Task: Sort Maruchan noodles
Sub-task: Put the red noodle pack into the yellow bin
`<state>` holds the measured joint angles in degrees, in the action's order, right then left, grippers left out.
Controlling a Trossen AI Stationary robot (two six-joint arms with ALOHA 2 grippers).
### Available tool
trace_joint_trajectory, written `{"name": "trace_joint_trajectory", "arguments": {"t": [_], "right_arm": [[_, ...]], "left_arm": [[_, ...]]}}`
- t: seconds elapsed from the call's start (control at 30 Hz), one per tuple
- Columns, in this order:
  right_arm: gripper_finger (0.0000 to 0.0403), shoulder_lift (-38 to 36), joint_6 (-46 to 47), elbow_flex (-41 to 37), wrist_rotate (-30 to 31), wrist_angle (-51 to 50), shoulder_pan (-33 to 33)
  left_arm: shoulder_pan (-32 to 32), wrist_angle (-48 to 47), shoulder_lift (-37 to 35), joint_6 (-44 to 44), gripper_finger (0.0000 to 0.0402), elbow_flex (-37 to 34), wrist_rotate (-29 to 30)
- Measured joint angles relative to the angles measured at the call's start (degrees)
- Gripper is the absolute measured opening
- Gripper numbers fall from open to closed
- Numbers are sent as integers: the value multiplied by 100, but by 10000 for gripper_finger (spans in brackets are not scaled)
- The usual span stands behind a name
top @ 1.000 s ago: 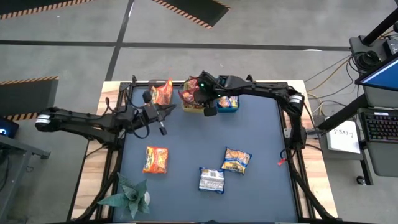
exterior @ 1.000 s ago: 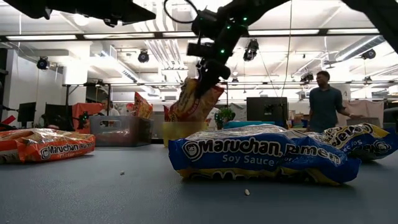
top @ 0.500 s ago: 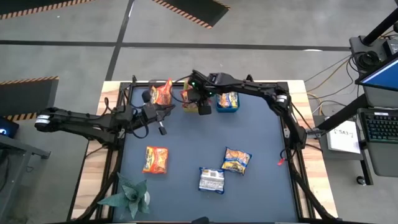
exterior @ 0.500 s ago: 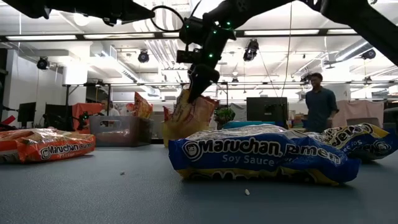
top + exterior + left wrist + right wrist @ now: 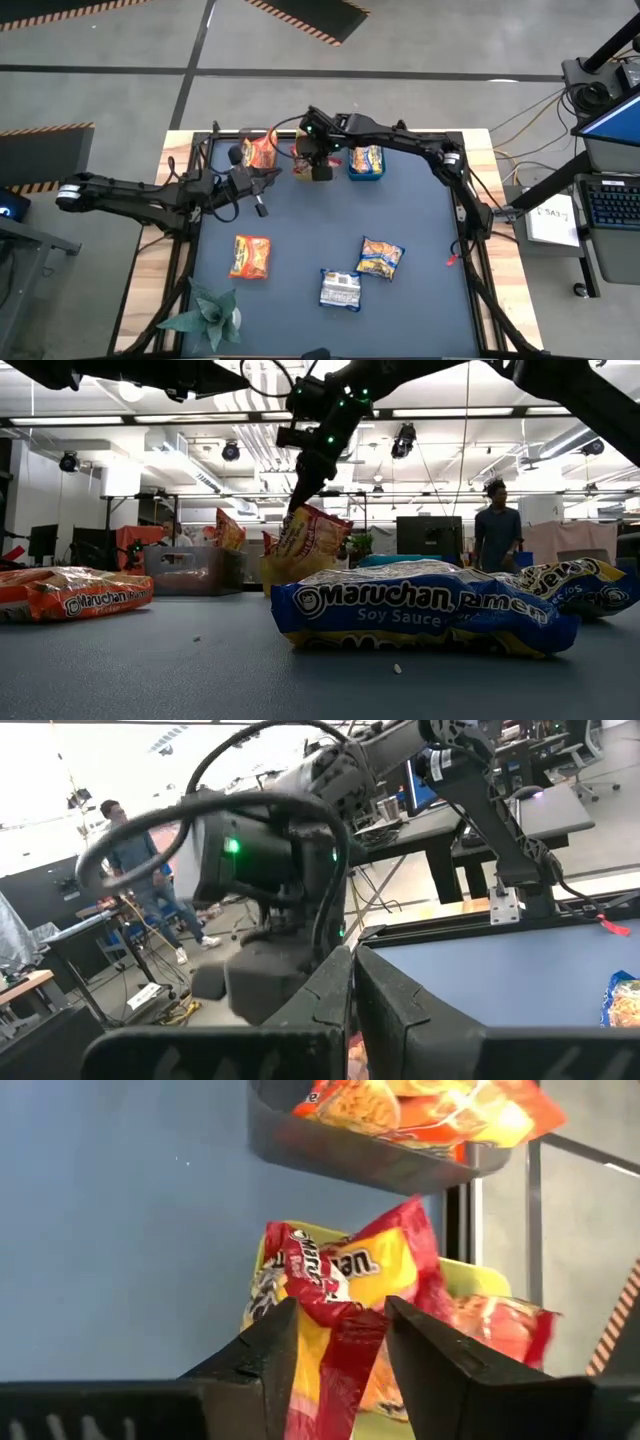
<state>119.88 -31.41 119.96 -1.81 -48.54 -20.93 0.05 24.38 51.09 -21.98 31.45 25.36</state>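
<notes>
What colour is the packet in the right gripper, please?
Red and yellow packet, clearest in the right wrist view.

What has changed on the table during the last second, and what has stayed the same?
The right claw moved left along the far edge, from near the blue bin to over the yellow bin. It carries the crinkly red-and-yellow noodle packet, which now stands in that bin between the fingers. Unchanged: the left claw waits shut, and the three loose packets lie on the blue-grey table.

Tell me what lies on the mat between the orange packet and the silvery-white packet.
Nothing: in the high view, bare blue mat separates the orange packet from the silvery-white packet.
</notes>
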Motion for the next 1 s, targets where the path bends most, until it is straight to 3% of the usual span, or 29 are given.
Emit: {"name": "trace_joint_trajectory", "arguments": {"t": [0.6, 1.0], "right_arm": [[37, 643, 241, -118, -115, 902, 130], [52, 599, 330, -129, -103, 1145, 132]], "left_arm": [[0, -9, 2, 0, 0, 0, -4], [0, -4, 2, 0, 0, 1, -11]]}}
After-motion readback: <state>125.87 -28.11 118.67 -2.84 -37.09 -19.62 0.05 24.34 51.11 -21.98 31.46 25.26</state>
